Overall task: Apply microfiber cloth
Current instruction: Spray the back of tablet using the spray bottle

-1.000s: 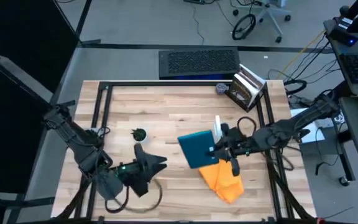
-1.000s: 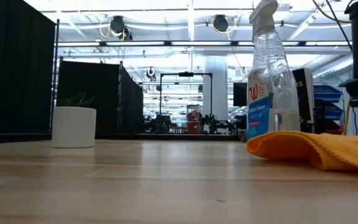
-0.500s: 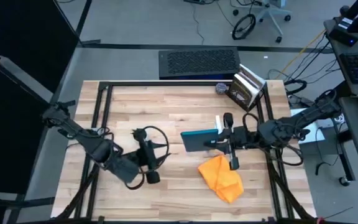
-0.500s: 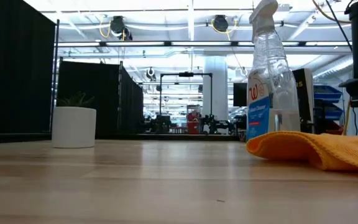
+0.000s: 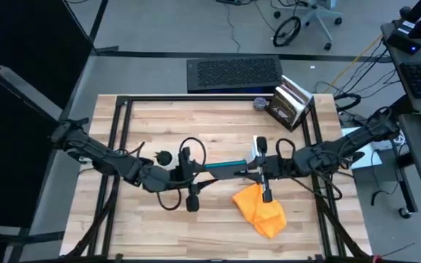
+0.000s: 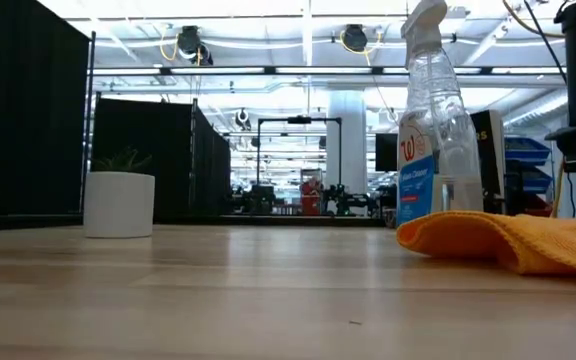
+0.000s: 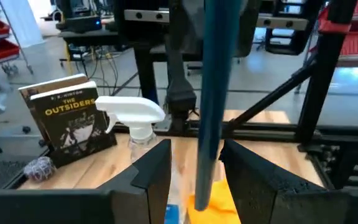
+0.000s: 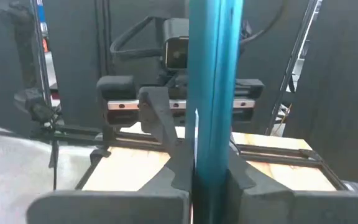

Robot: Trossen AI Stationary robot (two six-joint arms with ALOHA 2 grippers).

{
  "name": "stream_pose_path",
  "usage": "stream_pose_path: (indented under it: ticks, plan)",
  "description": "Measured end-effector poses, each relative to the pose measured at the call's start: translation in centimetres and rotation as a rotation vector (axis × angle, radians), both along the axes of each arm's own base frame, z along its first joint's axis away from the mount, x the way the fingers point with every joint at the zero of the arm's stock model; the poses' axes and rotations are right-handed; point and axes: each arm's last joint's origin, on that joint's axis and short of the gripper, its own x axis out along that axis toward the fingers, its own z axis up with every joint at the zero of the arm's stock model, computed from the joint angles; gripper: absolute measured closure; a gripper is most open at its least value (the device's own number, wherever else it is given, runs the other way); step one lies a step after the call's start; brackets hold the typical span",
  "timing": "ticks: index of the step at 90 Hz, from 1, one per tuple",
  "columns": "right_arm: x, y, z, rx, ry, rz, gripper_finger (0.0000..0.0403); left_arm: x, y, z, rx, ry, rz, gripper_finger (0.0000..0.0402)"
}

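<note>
The orange microfiber cloth lies crumpled on the table toward its near right, also plain in the low view. A teal tablet is held on edge over the table's middle, just left of the cloth. My right gripper is shut on its right end. My left gripper is open at the tablet's left end, one finger on either side, with a gap showing on one side. Neither gripper nor the tablet shows in the low view. My right gripper pinches the tablet's right end between its two fingers, one on each flat face. The fingers come level from the table's right. The tablet stands edge-up in the hold. My left gripper: I cannot tell whether either finger touches the tablet.
A clear spray bottle stands just beyond the tablet's right end. A small potted plant stands by my left arm. A book and a small grey ball are at the far right. A black frame rims the table.
My right gripper has turned, bringing the tablet from lying flat, partly over the cloth, to standing on edge, and has shifted it slightly left. My left gripper has swung from the near left toward the table's middle and now straddles the tablet's left end. The cloth has stayed put.
</note>
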Motion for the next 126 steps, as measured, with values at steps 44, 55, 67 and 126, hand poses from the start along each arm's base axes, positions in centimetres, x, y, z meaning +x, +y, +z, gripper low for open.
stream_pose_path:
  ticks: [44,55,67,126]
  plan:
    - [2.2,-0.9,-0.2,-0.006,-0.081,0.01,0.0391,1.4,2.3,0.4,0.023,-0.051,-0.111,0.0281]
    - [2.3,-1.1,-0.2,-0.005,-0.081,0.002,0.0386,1.4,2.4,0.4,0.048,-0.046,-0.112,0.033]
    - [2.3,-1.1,-0.4,0.0,-0.061,-0.004,0.0366,1.5,2.8,0.1,0.066,-0.016,-0.109,0.0387]
    - [-10.9,-6.6,2.7,0.152,0.133,-0.108,0.0088,2.0,5.6,-0.4,0.115,0.051,-0.015,0.0394]
